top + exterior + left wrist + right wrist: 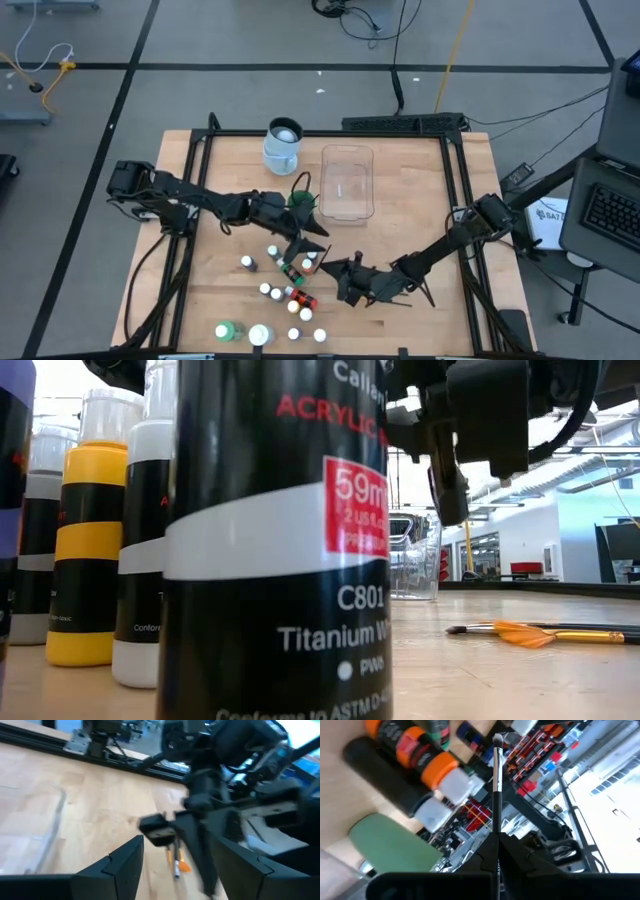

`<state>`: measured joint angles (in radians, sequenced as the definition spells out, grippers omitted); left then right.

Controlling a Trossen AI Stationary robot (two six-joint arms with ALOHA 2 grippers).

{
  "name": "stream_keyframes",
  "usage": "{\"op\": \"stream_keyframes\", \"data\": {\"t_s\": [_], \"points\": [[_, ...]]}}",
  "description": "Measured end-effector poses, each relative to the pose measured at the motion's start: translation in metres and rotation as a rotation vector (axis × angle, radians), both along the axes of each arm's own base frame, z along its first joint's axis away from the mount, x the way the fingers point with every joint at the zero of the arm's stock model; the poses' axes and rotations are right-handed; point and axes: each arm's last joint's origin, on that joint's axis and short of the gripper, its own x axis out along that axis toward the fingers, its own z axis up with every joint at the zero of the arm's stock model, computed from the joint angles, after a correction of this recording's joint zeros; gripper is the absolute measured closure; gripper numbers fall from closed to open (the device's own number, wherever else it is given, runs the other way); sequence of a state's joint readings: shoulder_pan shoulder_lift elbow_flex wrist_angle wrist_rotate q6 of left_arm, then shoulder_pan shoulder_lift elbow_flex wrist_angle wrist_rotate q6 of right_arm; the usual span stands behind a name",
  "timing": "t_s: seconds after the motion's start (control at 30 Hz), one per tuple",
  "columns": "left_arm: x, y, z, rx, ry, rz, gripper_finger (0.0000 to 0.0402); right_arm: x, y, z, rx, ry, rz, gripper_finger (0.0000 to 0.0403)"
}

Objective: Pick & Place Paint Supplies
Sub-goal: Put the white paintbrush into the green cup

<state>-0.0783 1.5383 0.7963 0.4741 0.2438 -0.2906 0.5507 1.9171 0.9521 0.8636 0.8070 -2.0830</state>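
Note:
Several small white-capped paint bottles [290, 290] stand or lie on their sides in the table's near middle, and they fill the low view's left [270, 560]. A green bottle [228, 330] and a white jar [260, 335] stand at the near edge. My right gripper [340, 272] reaches in from the right beside the bottles and is shut on a thin dark brush [496, 795]. My left gripper [310, 248] hovers open just far of the bottles, facing the right gripper. An orange-marked brush [530, 632] lies flat on the wood and also shows past the left fingers [178, 862]. My right gripper pinches the thin brush by its shaft [496, 827] between the two fingers. The shaft runs across the fingers and sticks out to either side of them. Its bristle tip [497, 741] stands free, pointing past the bottles lying on the table.
A pale blue-white jug [283, 143] and a clear rectangular tub [347, 183] stand at the far middle. Something green [298, 200] sits under the left arm near the tub. Black rails [460, 200] frame the board. Bare wood lies to the right of the tub.

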Motion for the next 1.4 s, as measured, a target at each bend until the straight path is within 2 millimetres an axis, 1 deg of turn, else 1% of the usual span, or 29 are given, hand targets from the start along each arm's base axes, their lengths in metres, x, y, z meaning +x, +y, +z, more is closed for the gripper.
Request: {"op": "stream_keyframes", "data": {"t_s": [0.3,0.43,0.57,0.83,0.87,0.9,1.03,1.13,1.23,1.33,1.4], "points": [[0.0,0.0,0.002,0.009,-0.025,-0.019,0.017,0.007,-0.004,0.009,0.006,-0.043,0.035,0.0403],[0.001,0.0,0.004,0.01,-0.046,-0.019,0.0189,0.009,-0.005,0.009,-0.004,-0.042,0.053,0.0403],[0.001,0.0,0.004,0.01,-0.052,-0.019,0.0233,0.01,-0.009,0.01,0.003,-0.055,0.043,0.0403],[0.001,-0.003,0.006,0.031,-0.072,-0.046,0.0376,0.011,-0.01,0.01,0.005,-0.055,0.035,0.0403],[0.001,-0.004,0.007,0.034,-0.078,-0.051,0.0387,0.011,-0.01,0.01,0.004,-0.054,0.032,0.0403],[0.001,-0.005,0.007,0.037,-0.082,-0.055,0.0391,0.011,-0.01,0.009,0.005,-0.053,0.026,0.0403],[0.0,-0.008,0.005,0.053,-0.071,-0.078,0.0386,0.011,-0.012,0.013,0.025,-0.085,0.003,0.0403],[0.0,-0.01,0.006,0.072,-0.087,-0.091,0.0396,0.012,-0.012,0.013,0.041,-0.093,0.0,0.0403],[0.0,-0.011,0.006,0.078,-0.086,-0.095,0.0397,0.012,-0.013,0.014,0.056,-0.102,-0.005,0.0403],[0.0,-0.011,0.006,0.091,-0.092,-0.075,0.0398,0.012,-0.013,0.014,0.091,-0.109,-0.007,0.0403],[0.0,-0.01,0.006,0.116,-0.1,-0.07,0.0399,0.012,-0.013,0.014,0.144,-0.125,-0.021,0.0403]]}}
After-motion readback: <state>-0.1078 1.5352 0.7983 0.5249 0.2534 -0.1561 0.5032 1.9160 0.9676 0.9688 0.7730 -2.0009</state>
